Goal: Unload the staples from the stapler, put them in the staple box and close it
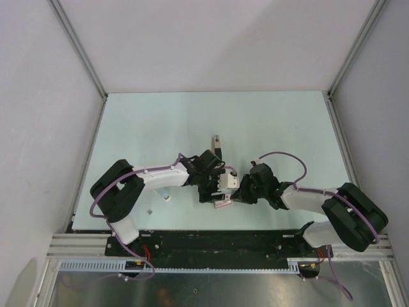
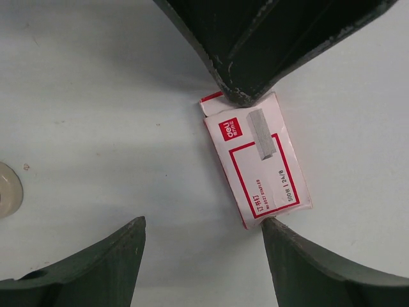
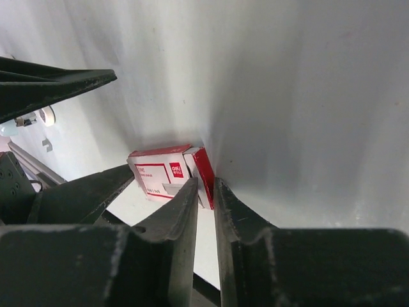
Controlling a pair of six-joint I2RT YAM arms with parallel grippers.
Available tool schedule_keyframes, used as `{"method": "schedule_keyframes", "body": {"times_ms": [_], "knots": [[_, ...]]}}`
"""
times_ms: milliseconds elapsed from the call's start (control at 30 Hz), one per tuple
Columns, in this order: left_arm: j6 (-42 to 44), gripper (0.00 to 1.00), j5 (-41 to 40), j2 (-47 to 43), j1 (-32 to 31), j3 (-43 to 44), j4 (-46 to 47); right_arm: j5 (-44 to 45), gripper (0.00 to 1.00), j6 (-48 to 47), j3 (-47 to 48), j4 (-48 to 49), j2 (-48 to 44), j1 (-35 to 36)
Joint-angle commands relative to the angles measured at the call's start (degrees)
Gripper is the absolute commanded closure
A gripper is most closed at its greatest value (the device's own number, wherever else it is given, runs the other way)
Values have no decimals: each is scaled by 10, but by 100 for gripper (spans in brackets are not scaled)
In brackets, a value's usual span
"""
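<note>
the staples (image 1: 165, 195) are seen as a tiny silvery bit lying loose on the table (image 1: 192, 115), towards the front edge and well apart from both grippers; a light-blue thing with a white round end lies beside the left forearm. the stapler (image 1: 217, 144) is taken to be the slim dark object left farther back, beyond the two wrists, untouched by either arm. since the bit lies outside it, the unloading itself is judged to be largely done

attention is given instead to a small red-and-white box (image 2: 255, 160), laid flat between the arms. the left gripper (image 2: 203, 224) is held wide around it, one finger touching the box's near corner and the other well clear, so the box is fenced in and steadied but not clamped. the right gripper (image 3: 206, 182) is brought in from the opposite side with only a thin slit left between its fingers, its tips set against the red flap (image 3: 203, 167) at the box's end; whether the flap is pinched or merely pressed cannot be told. the narrow setting suits thin card, and the bracing from the left is judged to be there so that the light box is not pushed away across the smooth table

a slip of the box, or the loose bit being swept aside by the left forearm, is the likeliest fault
</note>
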Motion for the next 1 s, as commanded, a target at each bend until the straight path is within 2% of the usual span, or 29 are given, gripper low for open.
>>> {"method": "schedule_keyframes", "body": {"times_ms": [0, 133, 400, 600, 767, 867, 967], "knots": [[8, 22, -7, -4, -8, 4, 11, -36, 75, 8, 5, -13, -8, 11], [9, 22, -9, -4, -8, 3, 11, -41, 70, 8, 5, -16, -9, 12], [10, 23, -12, -5, -8, 1, 10, -29, 69, 0, 4, -60, -26, -5], [12, 24, -26, -11, -8, 4, 10, 6, 80, -21, 1, -143, -49, -27], [14, 24, -32, -34, -8, 8, 7, 12, 82, -28, 0, -149, -47, -29], [11, 24, -28, -46, -9, 13, -2, 5, 80, -28, -2, -138, -43, -28], [5, 24, -13, -62, -8, 19, -10, -5, 69, -26, -7, -119, -40, -27]]}}
